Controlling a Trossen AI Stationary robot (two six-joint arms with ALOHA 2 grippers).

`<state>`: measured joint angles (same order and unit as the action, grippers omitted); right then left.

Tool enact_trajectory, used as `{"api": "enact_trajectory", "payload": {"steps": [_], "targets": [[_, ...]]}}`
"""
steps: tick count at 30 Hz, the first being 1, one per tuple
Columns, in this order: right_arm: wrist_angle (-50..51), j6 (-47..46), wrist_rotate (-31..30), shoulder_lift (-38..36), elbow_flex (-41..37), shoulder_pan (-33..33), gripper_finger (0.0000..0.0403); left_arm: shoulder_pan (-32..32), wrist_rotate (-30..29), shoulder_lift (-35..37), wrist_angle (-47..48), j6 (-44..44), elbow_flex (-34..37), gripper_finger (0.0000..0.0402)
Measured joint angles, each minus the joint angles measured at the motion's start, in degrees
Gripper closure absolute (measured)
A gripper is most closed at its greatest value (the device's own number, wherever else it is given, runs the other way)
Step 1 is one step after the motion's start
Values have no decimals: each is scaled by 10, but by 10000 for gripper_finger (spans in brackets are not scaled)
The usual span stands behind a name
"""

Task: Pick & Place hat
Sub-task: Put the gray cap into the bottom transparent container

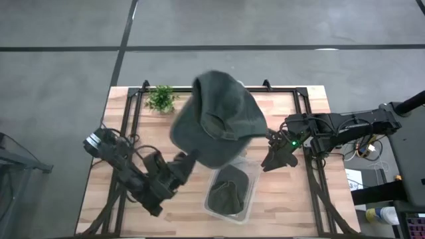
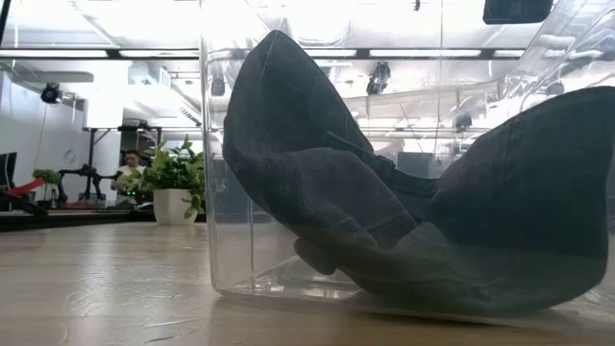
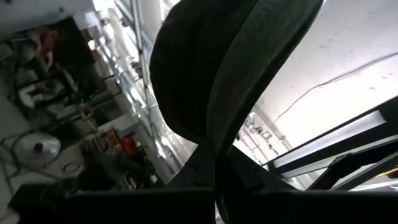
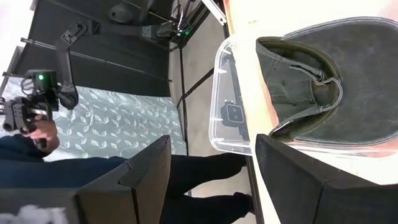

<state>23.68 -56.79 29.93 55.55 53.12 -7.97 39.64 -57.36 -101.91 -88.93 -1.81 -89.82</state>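
Note:
A dark grey-green hat (image 1: 219, 116) is held high over the table's middle, above the far end of a clear plastic bin (image 1: 251, 174). My left gripper (image 1: 188, 161) is shut on its lower edge, and in the left wrist view the hat (image 3: 211, 74) rises beyond the fingers. Another dark hat (image 1: 229, 192) lies crumpled on the bin's floor, also seen in the low view as the hat (image 2: 317, 192) and in the right wrist view as the hat (image 4: 323, 81). My right gripper (image 1: 273, 158) waits open to the right of the bin, nothing between its fingers (image 4: 149, 168). My left gripper pinches the held hat's lower edge (image 3: 211, 158) between its two fingers. The fingers slant upward from the table's near left. The hat stands up and away beyond the fingertips, lifted clear of the table and the bin.
A small potted plant (image 1: 159, 98) stands at the table's far left. Black rails (image 1: 309, 166) run along both sides of the wooden top. Beyond the table's edge, the right wrist view shows a person's hand (image 4: 37, 124) holding a device.

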Motion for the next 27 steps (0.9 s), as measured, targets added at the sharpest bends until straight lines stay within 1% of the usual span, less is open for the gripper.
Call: {"api": "enact_trajectory", "payload": {"steps": [5, 6, 7, 12, 13, 16, 19, 21, 27], "targets": [[0, 0, 0, 0, 0, 0, 174, 4, -11, -30, 0, -64, -6, 397], [0, 0, 0, 0, 0, 0, 174, 7, -22, -35, 0, -75, -7, 397], [0, 1, 0, 0, 0, 0, 174, 14, -42, -41, -1, -86, -7, 397], [0, 0, 0, 0, 0, 0, 174, 59, -185, -58, 1, -126, 3, 397], [0, 1, 0, 0, 0, 0, 174, 66, -206, -60, 0, -132, 5, 397], [0, 1, 0, 0, 0, 0, 174, 81, -239, -65, 0, -146, 8, 397], [0, 0, 0, 0, 0, 0, 174, 83, -254, -76, 16, -211, 9, 397], [0, 2, 0, 0, 0, 0, 174, 83, -253, -85, 45, -257, 9, 397], [0, 2, 0, 0, 0, 0, 174, 84, -286, -118, 140, -433, 9, 397]]}}
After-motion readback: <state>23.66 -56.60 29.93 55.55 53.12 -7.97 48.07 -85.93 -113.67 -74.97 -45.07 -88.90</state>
